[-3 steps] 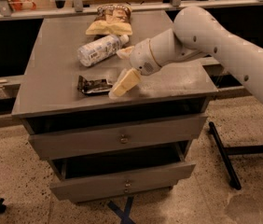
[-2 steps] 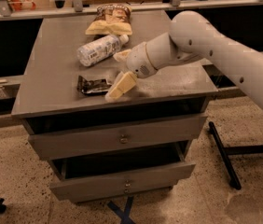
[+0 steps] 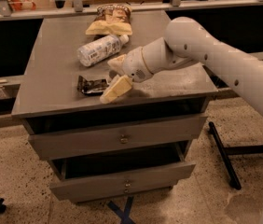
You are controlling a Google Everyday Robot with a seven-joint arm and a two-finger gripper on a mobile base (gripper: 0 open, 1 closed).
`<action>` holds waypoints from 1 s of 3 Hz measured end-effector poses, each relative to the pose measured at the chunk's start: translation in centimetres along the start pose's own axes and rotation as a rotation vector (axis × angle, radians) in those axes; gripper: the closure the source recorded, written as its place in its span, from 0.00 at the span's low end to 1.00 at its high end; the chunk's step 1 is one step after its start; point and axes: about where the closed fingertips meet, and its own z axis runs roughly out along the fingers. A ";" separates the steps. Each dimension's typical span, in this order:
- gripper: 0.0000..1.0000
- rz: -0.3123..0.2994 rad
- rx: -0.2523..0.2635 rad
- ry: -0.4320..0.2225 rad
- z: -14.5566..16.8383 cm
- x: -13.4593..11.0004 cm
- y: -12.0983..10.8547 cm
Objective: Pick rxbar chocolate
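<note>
The rxbar chocolate (image 3: 90, 85), a small flat bar in a shiny black wrapper, lies near the front left of the grey cabinet top (image 3: 52, 73). My gripper (image 3: 109, 80) is low over the top at the bar's right end. It is open, with one cream finger (image 3: 116, 88) in front of the bar's end and the other finger (image 3: 116, 61) behind it. The bar's right end lies at the mouth of the jaws and nothing is gripped.
A white plastic bottle (image 3: 100, 50) lies on its side just behind the gripper. A tan-and-brown snack bag (image 3: 111, 21) lies at the back. The cabinet has two drawers, both pulled out. A black stand leg (image 3: 222, 155) is on the floor at right.
The gripper has moved a little to the left, closer onto the bar's right end. The bar, bottle and bag have not moved.
</note>
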 end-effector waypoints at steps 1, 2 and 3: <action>0.45 0.003 -0.016 -0.007 0.5 -0.1 0.4; 0.69 0.011 -0.027 -0.013 0.5 -0.5 0.5; 0.92 -0.009 -0.012 -0.036 -0.2 -2.1 0.3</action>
